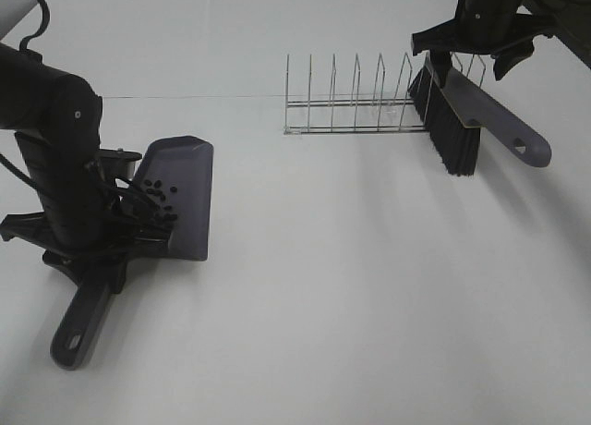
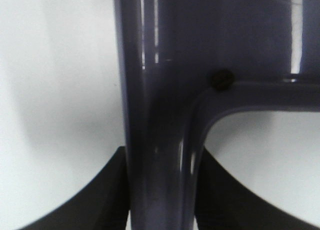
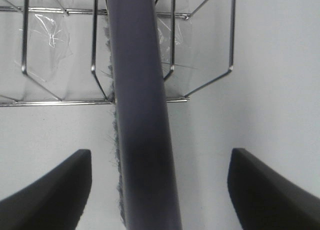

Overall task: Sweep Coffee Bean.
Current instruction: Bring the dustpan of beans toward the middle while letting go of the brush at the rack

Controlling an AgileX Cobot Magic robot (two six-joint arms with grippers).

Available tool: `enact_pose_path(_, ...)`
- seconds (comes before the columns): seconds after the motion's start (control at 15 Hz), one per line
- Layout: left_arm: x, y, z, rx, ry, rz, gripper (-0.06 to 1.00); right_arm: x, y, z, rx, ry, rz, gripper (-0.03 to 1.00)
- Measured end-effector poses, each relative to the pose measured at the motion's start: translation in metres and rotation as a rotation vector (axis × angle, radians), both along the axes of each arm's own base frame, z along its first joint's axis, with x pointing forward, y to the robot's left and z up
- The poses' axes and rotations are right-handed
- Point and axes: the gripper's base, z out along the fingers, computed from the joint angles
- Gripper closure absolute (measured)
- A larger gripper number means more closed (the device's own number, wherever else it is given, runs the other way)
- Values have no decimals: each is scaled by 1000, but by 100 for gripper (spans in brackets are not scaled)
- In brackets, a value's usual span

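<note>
The grey dustpan (image 1: 180,199) lies on the white table at the left, its handle (image 1: 78,328) pointing toward the front. Several coffee beans (image 1: 157,194) lie inside it, and two beans show in the left wrist view. My left gripper (image 1: 102,249) is shut on the dustpan's handle (image 2: 155,140). The brush (image 1: 452,134) stands bristles down at the right end of the wire rack, its grey handle (image 1: 517,139) pointing right. My right gripper (image 1: 471,51) is open just above it. In the right wrist view its fingers (image 3: 50,190) stand wide apart on either side of the brush (image 3: 142,140), not touching it.
A wire dish rack (image 1: 355,102) stands at the back centre, with clear tape on its base (image 3: 45,30). The white table (image 1: 369,286) stretches between the dustpan and the rack. The table's back edge runs behind the rack.
</note>
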Motion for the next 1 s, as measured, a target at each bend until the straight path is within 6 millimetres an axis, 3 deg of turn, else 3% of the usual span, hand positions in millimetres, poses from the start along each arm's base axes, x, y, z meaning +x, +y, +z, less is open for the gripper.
enact_pose_path(0.4,1,-2,17,-38,-41,22,62,-19,-2,53,21,-7,-32,31)
enact_pose_path(0.73,-4,-27,24,-94,-51,17,62,-20,1,54,53,-4,-31,31)
enact_pose_path(1.0,1,-37,9,-135,-5,21,62,-20,1,54,51,-1,-24,31)
